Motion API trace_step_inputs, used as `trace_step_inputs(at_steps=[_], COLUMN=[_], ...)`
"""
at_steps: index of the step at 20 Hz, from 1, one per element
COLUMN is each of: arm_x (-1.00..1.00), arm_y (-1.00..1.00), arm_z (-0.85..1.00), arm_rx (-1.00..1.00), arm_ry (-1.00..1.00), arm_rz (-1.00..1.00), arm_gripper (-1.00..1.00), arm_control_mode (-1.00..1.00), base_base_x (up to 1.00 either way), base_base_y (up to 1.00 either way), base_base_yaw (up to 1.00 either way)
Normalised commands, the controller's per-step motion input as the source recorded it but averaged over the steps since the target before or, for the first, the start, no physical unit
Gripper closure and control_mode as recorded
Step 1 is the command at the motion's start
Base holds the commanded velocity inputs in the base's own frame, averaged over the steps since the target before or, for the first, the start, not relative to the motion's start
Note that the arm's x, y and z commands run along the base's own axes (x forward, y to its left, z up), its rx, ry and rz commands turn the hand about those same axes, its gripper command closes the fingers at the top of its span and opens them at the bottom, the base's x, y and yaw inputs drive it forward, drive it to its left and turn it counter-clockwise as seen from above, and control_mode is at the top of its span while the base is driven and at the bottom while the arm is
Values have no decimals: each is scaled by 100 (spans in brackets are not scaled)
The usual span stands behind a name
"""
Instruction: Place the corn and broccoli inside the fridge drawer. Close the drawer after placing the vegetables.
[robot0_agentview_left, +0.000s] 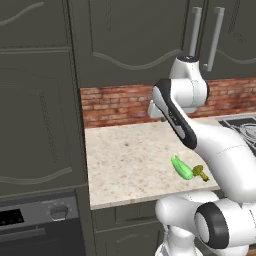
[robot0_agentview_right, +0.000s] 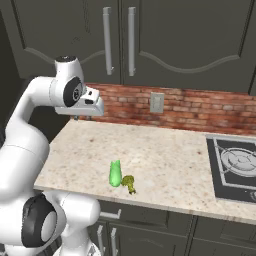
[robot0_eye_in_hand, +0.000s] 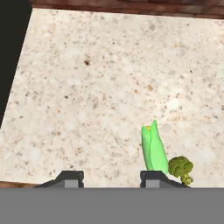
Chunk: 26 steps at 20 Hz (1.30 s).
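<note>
A: Where do we stand?

B: Our gripper (robot0_eye_in_hand: 112, 177) hangs high above the counter (robot0_eye_in_hand: 87, 96), fingers spread and empty. The corn (robot0_eye_in_hand: 154, 151) lies near the counter's front edge, the broccoli (robot0_eye_in_hand: 181, 168) just beside its base.

A: How do we take the corn cleanly?

B: We come down over its middle, straddle it across its width, and keep clear of the broccoli.

The arm hides no part of the broccoli (robot0_agentview_left: 201, 172) in the left base view.
</note>
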Motion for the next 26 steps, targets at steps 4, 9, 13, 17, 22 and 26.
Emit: trace_step_inputs(at_steps=[4,9,13,17,22,26], arm_x=[-13,-51,1,29,22,11], arm_y=[-1,-43,-99,-70,-13,-13], arm_z=[-23,-96,-100,-100,-45,-42], arm_rx=[0,2,0,-12,-4,1], arm_ry=[4,0,21,26,13,2], arm_rz=[0,-2,-4,-1,0,1], arm_gripper=[-100,-100,-100,-100,-100,-100], arm_control_mode=[-100,-100,-100,-100,-100,-100], base_base_x=[0,0,0,0,0,0], base_base_y=[0,0,0,0,0,0], base_base_yaw=[0,0,0,0,0,0])
